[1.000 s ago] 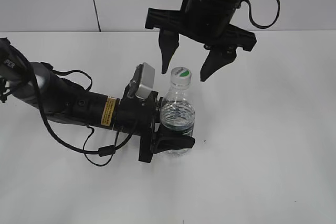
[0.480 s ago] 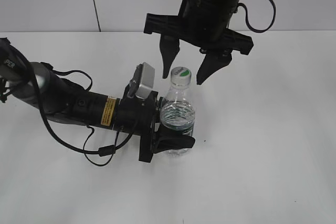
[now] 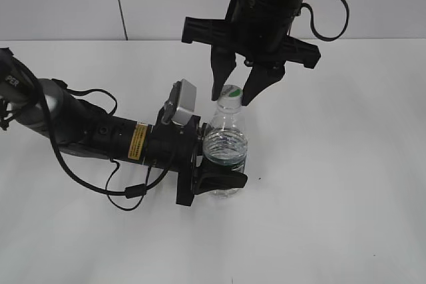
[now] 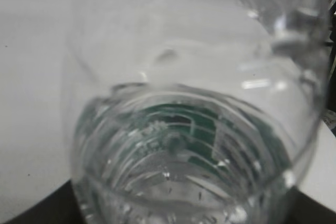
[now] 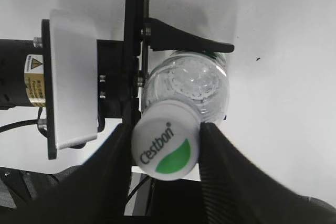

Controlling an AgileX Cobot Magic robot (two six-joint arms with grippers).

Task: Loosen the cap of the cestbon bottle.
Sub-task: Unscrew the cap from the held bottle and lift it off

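Note:
The cestbon bottle (image 3: 225,147) stands upright on the white table, clear with a dark green label band. My left gripper (image 3: 216,164) is shut on its lower body from the left. In the left wrist view the bottle (image 4: 189,129) fills the frame and hides most of the jaws. The white cap (image 3: 230,93) with a green leaf mark tops the bottle. My right gripper (image 3: 236,88) comes down from above, its two black fingers closed against both sides of the cap (image 5: 166,147). In the right wrist view my right gripper (image 5: 166,153) pinches the cap between its pads.
The left arm (image 3: 86,131) lies across the table's left half with a loose black cable (image 3: 120,194) beside it. A grey wall with a vertical seam (image 3: 120,1) stands behind the table.
My right gripper has closed from wide open onto the cap. The bottle and the left gripper have not moved.

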